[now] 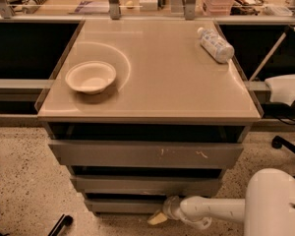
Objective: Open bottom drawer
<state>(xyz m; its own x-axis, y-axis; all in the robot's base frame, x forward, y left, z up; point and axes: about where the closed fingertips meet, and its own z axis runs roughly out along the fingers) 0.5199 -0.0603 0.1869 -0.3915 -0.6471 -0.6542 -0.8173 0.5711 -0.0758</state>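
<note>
Since there's only the one camera view, looking down at the front of the cabinet, here's what it has. The bottom drawer (119, 206) is the lowest of three grey fronts, right down by the speckled floor (24, 181). It looks like the narrowest of the lot, plain and flat with no handle. Above it is the middle drawer (147, 185), and above that the widest top drawer (137, 154), which has some white scratch marks right of centre. Dark gaps show between the fronts.

The gripper (157, 218) is low at the floor, right at the lower edge of the bottom drawer front, a bit right of the drawer's middle. Its yellowish tip points left. Honestly can't tell if it's spread or pressed together, or whether it actually touches the front. The white arm (211, 210) comes in from the right, out of the big white robot body (275, 203) in the lower right corner.

On the tan cabinet top (157, 92) a white bowl (91, 76) sits on the left, and a plastic bottle (215, 44) lies on its side at the far right corner.
</note>
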